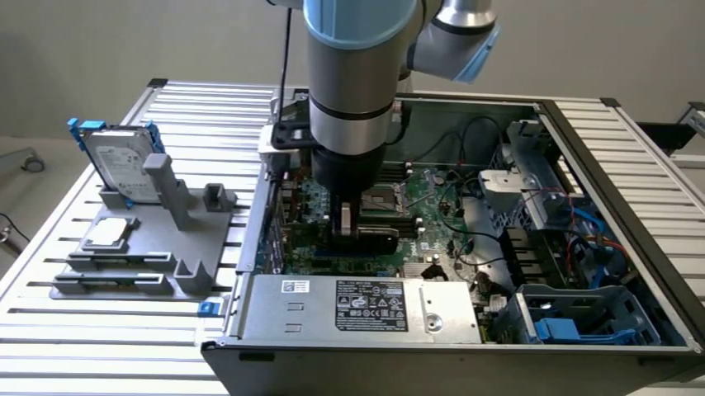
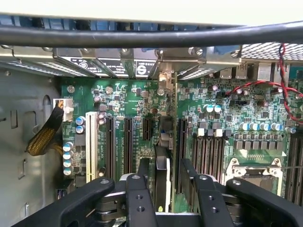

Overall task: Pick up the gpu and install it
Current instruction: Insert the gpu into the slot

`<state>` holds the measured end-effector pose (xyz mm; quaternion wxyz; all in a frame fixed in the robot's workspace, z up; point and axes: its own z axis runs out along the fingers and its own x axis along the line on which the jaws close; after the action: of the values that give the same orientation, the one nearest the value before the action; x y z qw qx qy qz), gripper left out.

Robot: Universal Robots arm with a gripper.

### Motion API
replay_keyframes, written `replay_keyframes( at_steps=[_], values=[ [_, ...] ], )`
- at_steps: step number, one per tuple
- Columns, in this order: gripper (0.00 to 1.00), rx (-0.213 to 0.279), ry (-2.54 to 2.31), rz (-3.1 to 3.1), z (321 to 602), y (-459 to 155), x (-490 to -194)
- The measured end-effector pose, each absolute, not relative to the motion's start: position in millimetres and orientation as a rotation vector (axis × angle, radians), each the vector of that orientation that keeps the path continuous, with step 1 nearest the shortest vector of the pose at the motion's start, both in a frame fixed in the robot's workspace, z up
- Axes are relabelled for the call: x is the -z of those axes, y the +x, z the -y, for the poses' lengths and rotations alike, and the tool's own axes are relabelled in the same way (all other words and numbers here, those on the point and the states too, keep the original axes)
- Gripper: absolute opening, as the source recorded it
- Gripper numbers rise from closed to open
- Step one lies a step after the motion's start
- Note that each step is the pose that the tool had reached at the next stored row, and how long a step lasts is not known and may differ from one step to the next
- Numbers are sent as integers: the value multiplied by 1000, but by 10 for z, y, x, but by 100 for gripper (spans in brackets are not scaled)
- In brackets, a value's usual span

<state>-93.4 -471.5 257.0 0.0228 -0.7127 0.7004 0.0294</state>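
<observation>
**GPU on edge in the case, gripper part open on either side of it**

In the exterior view you see a slatted metal table (image 1: 66, 322). Near its edge on the exterior view's left sits a grey holder (image 1: 187, 239). A silver hard drive with blue rails (image 1: 115, 161) stands upright at the holder's far end. A small silver square chip (image 1: 111, 233) lies flat in a pocket nearer the table's front edge.

Just beside the holder, an open computer case (image 1: 441, 367) covers the middle of the table, short of the edge on the exterior view's right. A silver power supply (image 1: 369, 305) with a black label lies along the case's near wall.

Your arm (image 1: 352, 82) comes straight down into the case over the green motherboard (image 1: 441, 223). Its gripper (image 1: 355, 224) is at the gpu (image 1: 375, 241), whose black shroud shows just below the fingers, in the part of the case nearer the holder. A blue drive caddy (image 1: 562, 330) sits in the case's near corner on the exterior view's right.

In the wrist view the gpu (image 2: 162, 182) is a thin, edge-on card standing on the board between rows of black slots. It runs toward the rear brackets (image 2: 142, 68). The gripper (image 2: 165, 165) straddles the card with one black finger (image 2: 139, 198) on each side. The jaws are part open, and green board shows between the card and one finger. You cannot tell whether the card is fully seated. A CPU socket (image 2: 255, 175) lies beside the slots.
</observation>
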Motion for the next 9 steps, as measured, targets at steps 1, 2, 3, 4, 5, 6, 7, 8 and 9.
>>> replay_keyframes(
  at_steps=[1, 2, 3, 4, 5, 6, 7, 8, 9],
  values=[
    [40, -92, -2208, -2170, 4714, -934, -2600],
    [40, -93, -2208, -2170, 4714, -935, -2633],
    [40, -94, -2209, -2171, 4713, -934, -2669],
    [40, -95, -2209, -2171, 4711, -934, -2708],
    [40, -96, -2209, -2171, 4710, -934, -2748],
    [40, -97, -2209, -2172, 4709, -935, -2789],
    [40, -97, -2210, -2172, 4708, -934, -2829],
    [40, -98, -2210, -2173, 4707, -935, -2868],
    [40, -99, -2210, -2173, 4706, -934, -2906]
  ],
)
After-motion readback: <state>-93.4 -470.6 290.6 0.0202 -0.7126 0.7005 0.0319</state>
